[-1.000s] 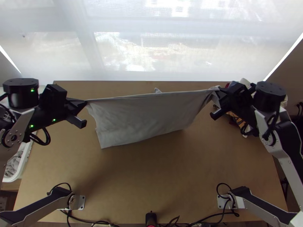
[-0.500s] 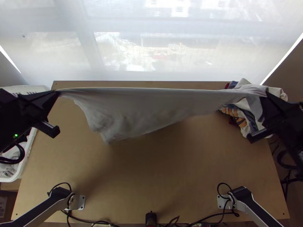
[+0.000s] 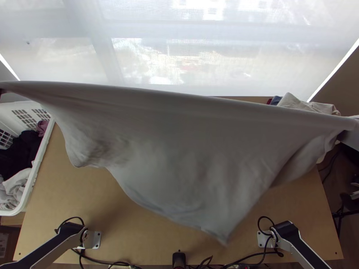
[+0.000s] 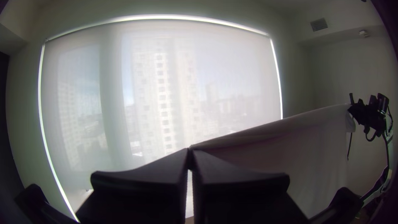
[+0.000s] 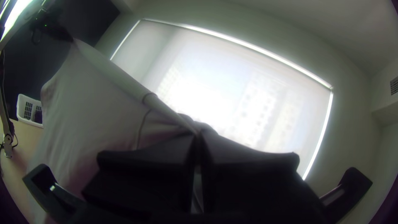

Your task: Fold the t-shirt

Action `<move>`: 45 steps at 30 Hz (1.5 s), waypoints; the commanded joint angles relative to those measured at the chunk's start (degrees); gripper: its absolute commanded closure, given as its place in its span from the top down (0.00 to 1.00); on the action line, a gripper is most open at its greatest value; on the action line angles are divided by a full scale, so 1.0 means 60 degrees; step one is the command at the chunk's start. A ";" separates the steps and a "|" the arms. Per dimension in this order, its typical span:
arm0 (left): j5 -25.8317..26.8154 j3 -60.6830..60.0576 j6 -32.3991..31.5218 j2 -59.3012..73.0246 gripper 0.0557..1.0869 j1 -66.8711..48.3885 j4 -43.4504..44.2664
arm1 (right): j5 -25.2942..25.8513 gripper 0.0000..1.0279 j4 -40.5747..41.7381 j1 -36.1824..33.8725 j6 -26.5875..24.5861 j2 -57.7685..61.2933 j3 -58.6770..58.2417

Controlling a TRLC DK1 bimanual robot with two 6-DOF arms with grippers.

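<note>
Your white basket (image 3: 36, 168) sits at the left edge of the top view, beside the table (image 3: 72, 197). In it you have a heap of black cloth (image 3: 20, 154) around the middle, a mauve piece (image 3: 42, 128) by the rim at the upper right of the heap, and whitish-grey cloth (image 3: 17, 190) bunched toward the bottom. Slots run through its far wall.

Your grey t-shirt (image 3: 179, 143) is held up over the table, stretched across the whole width of the top view. Its upper edge runs taut from the upper left down toward the right edge, and the rest hangs loose and rippled, dropping to a point at lower centre.

In the left wrist view, your left gripper (image 4: 190, 152) is closed, with one end of that taut edge pinched at its tips. In the right wrist view, your right gripper (image 5: 200, 136) is closed too, on the bunched opposite end.

At the upper right of the top view you have a clothes pile (image 3: 294, 102), cream with some dark blue, partly covered by the shirt.
</note>
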 commanded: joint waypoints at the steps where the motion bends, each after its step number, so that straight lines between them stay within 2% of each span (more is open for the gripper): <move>1: -0.0065 0.0480 -0.0063 -0.0085 0.03 0.0180 -0.0549 | -0.0820 0.03 -0.0385 -0.0795 0.0018 -0.0076 0.0887; 3: 0.0023 -0.0004 -0.0034 -0.0203 0.03 0.0166 -0.1003 | -0.1025 0.03 -0.0810 -0.0956 0.0150 -0.0076 0.0785; 6: 0.0609 -0.1249 -0.0063 -0.0466 0.03 0.0151 -0.1384 | -0.1025 0.03 -0.0883 -0.0985 0.0296 -0.0325 -0.0168; 13: 0.1034 -0.4852 0.0128 -0.0774 0.03 -0.0303 -0.1296 | -0.1025 0.03 0.0142 -0.0985 0.0311 -0.0852 -0.3083; 17: 0.1034 -0.6698 0.0245 -0.0876 0.03 -0.0567 -0.0227 | -0.1011 0.03 0.1285 -0.0971 0.0223 -0.0852 -0.4767; 22: 0.0844 -0.8031 0.0421 -0.0730 0.03 -0.0596 0.1443 | -0.0952 0.03 0.2662 -0.0971 0.0047 -0.0398 -0.6335; 35: 0.0595 -0.8485 0.1065 0.1804 0.03 0.0254 0.4915 | -0.0659 0.03 0.5459 -0.0971 -0.0510 0.2824 -0.7008; 45: 0.0316 -0.8090 0.1314 0.4207 0.03 0.0634 0.6629 | -0.0484 0.03 0.7071 -0.0971 -0.0715 0.5959 -0.6481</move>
